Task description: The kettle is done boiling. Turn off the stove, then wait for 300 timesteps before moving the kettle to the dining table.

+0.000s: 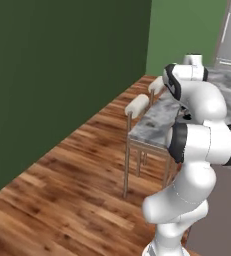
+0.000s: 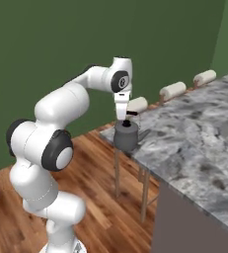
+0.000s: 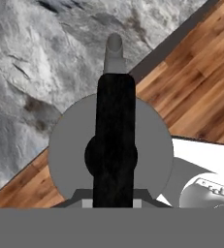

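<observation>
The kettle [image 2: 126, 138] is a squat dark grey pot at the near left corner of the dining table [image 2: 194, 128]. My gripper [image 2: 124, 118] comes straight down onto its black top handle and is shut on it. In the hand view, the kettle [image 3: 65, 150] has its round body partly over the marble but mostly over the wooden floor, with its spout [image 3: 114, 51] pointing onto the table [image 3: 31, 63]. I cannot tell whether its base touches the tabletop. The stove is out of view.
Cream-cushioned stools [image 2: 173, 89] line the table's far side, and one [image 1: 137, 105] stands by the table [image 1: 154, 127] corner. Its thin brown legs [image 2: 117, 173] show below the corner. Wooden floor [image 1: 62, 190] spreads left to a dark green wall [image 1: 52, 65].
</observation>
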Motion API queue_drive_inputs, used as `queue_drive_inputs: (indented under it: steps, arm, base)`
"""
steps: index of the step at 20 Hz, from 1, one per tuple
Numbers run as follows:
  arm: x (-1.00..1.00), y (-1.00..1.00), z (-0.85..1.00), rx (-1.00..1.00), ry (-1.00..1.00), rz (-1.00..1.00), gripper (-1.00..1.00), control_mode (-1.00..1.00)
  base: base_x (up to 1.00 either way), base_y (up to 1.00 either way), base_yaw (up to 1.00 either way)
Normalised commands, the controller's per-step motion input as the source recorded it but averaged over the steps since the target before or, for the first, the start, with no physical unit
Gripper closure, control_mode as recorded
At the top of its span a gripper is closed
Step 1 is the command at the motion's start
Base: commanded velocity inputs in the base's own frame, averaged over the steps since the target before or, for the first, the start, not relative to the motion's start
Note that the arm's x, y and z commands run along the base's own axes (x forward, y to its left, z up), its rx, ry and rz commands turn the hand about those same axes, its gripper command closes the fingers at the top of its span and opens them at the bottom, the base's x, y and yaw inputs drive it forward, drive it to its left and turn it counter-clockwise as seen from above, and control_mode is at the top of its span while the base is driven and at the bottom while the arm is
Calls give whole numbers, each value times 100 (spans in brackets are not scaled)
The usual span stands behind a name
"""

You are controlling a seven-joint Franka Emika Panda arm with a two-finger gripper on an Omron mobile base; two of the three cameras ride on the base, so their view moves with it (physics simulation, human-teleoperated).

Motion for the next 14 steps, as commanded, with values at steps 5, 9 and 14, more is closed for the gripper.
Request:
queue_drive_inputs:
  steps: [5, 9, 14]
  arm:
    - [0, 0, 0, 0, 0, 0, 100, 100]
    - [0, 0, 0, 0, 0, 0, 100, 100]
    - [0, 0, 0, 0, 0, 0, 100, 100]
  base:
    - [59, 5, -25]
    - [60, 0, -20]
    - [59, 0, -18]
